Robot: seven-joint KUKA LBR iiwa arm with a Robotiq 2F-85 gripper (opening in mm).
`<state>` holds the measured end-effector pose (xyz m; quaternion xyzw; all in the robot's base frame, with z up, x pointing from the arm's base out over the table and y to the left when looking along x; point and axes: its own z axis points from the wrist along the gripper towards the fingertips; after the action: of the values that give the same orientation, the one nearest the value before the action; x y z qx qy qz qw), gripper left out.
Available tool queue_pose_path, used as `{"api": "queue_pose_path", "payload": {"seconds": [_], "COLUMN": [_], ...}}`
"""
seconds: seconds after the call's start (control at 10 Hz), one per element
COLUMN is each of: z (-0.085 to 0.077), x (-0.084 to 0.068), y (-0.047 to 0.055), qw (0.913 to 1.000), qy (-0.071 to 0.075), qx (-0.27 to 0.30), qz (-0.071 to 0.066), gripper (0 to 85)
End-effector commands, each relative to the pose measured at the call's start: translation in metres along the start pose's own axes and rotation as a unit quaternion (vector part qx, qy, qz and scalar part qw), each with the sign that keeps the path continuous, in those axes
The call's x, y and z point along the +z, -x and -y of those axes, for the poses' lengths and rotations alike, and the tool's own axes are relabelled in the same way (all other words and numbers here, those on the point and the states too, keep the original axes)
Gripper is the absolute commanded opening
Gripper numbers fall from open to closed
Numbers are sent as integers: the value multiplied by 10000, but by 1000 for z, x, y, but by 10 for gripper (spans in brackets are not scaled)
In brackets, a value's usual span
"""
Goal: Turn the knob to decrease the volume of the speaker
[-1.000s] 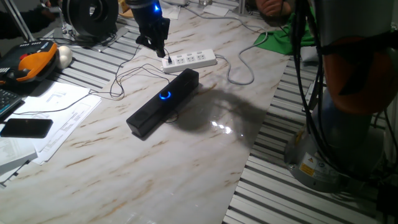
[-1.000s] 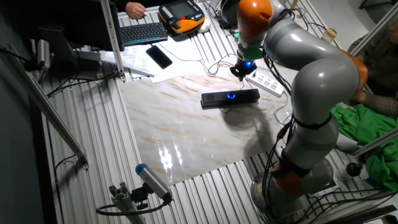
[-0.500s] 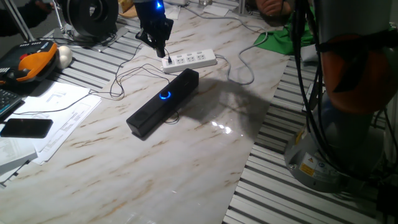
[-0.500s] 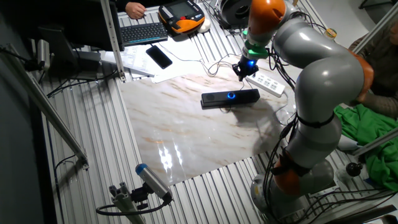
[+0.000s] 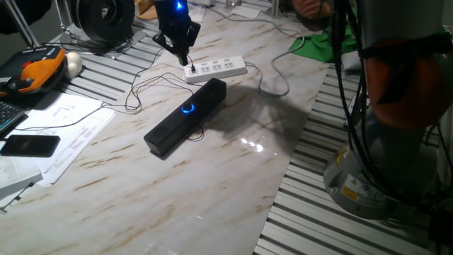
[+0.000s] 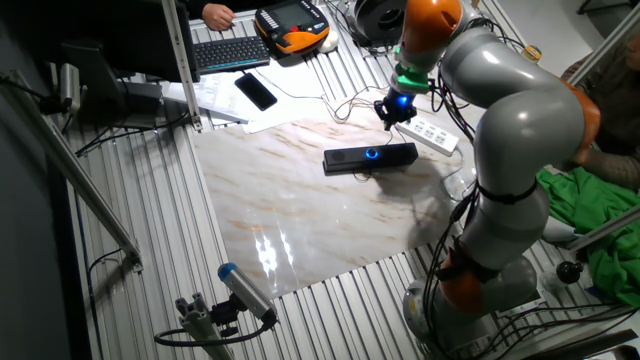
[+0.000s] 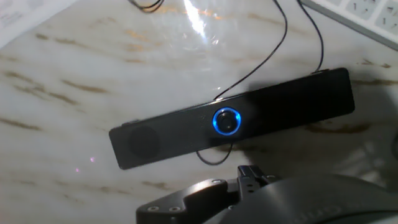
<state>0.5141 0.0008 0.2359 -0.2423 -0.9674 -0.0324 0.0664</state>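
The gripper (image 5: 178,51), jaws shut, is hovering above the speaker (image 5: 185,117), needing to descend onto the knob (image 7: 226,121) next.

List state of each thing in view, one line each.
knob: blue ring lit, untouched
speaker: lying flat on the marble top, powered, cable attached
claw: raised above the power strip end, clear of the speaker, holding nothing; shut
power strip: flat, one plug in
phone: screen dark, on papers
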Motion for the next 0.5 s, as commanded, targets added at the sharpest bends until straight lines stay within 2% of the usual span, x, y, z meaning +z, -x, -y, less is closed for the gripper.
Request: {"api": "queue_pose_path", "payload": {"seconds": [0.0,0.1,0.2,0.3,0.4], "z": [0,0,0,0,0], "x": [0,0,0,0,0], "y": [0,0,0,0,0], "qw": [9948,9933,9916,9902,9878], "qy": [80,46,84,61,38], "qx": [1010,1151,1284,1370,1498], "qz": [111,125,98,258,412], "gripper": [0,0,0,0,170]}}
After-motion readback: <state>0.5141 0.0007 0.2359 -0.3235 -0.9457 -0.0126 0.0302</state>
